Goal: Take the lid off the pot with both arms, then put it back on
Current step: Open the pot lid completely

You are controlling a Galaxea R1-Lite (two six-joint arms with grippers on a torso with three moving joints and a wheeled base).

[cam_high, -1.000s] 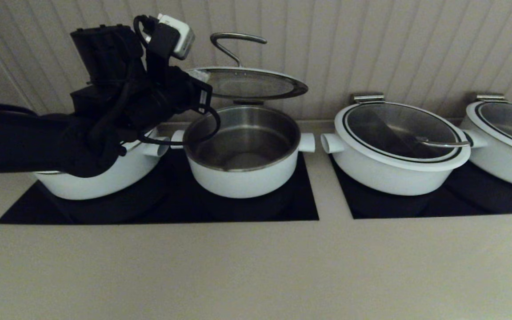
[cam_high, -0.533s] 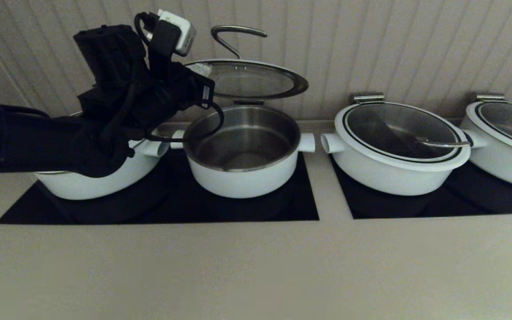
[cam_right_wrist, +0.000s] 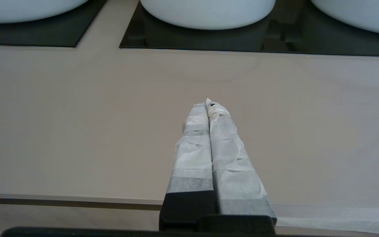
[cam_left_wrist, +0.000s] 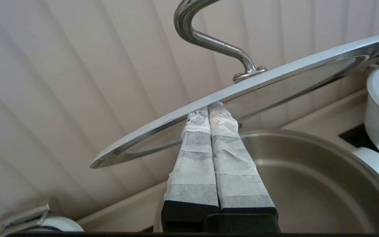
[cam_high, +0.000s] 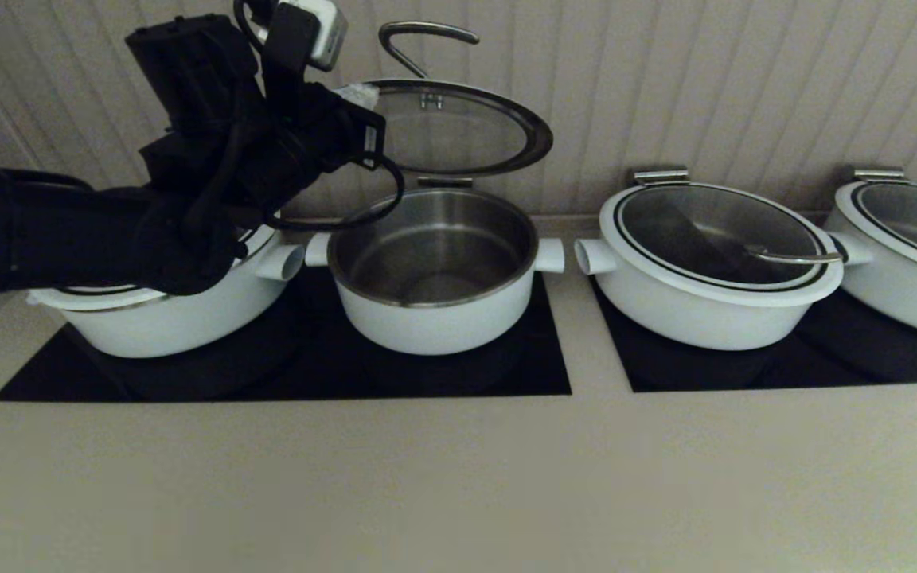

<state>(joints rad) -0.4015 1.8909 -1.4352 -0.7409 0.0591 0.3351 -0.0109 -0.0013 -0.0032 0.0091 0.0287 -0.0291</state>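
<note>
The open white pot [cam_high: 436, 318] with a steel inside stands on the left black hob. Its glass lid [cam_high: 458, 127] with a curved steel handle [cam_high: 425, 32] is tilted up above the pot, left edge raised, back edge near the hinge bracket. My left gripper [cam_high: 359, 94] is shut, and its taped tips press under the lid's left rim. In the left wrist view the tips [cam_left_wrist: 208, 110] touch the underside of the rim [cam_left_wrist: 275, 75], with the pot [cam_left_wrist: 308, 184] below. My right gripper [cam_right_wrist: 208, 104] is shut and empty, low over the bare counter, out of the head view.
A white pot [cam_high: 156, 318] stands to the left under my left arm. A lidded white pot [cam_high: 705, 310] and another [cam_high: 904, 294] stand on the right hob [cam_high: 825, 358]. A panelled wall [cam_high: 745, 79] rises close behind the pots.
My left gripper has risen and the lid's left edge has gone up with it, so the lid tilts more steeply. The right arm is not seen earlier.
</note>
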